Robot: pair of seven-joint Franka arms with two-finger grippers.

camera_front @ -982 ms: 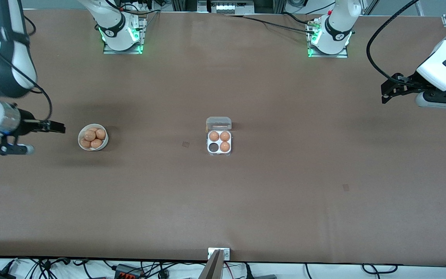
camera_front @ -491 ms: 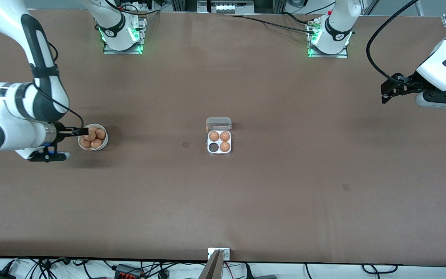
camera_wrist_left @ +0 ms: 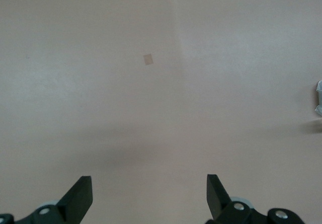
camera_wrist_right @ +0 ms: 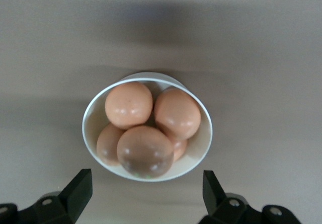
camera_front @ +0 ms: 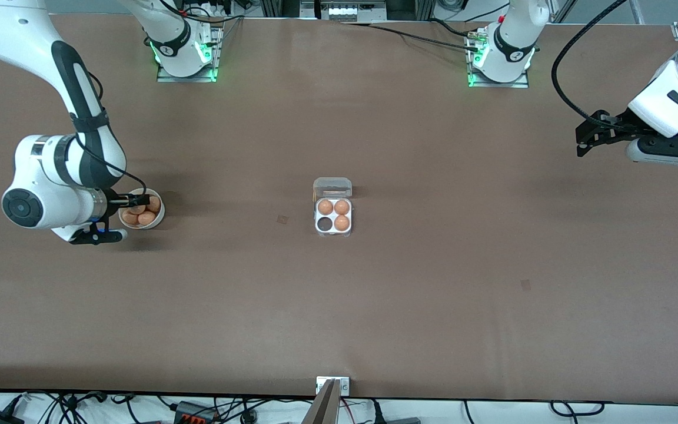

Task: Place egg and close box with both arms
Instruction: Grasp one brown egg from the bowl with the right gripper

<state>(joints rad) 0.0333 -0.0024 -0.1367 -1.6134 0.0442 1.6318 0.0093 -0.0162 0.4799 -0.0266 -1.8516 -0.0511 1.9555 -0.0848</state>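
brown desk | bowl holds eggs | box open, three eggs inside | right tool wide over bowl | left tool wide, waits

I see brown table | white bowl of orange-brown eggs | box: white tray, clear lid, three orange-brown eggs, one dark cell | arms white with black bands | green lights at both bases

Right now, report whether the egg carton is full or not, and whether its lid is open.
Not full, lid open. The box holds three eggs; the fourth cell shows dark and empty. The clear lid lies folded back flat.
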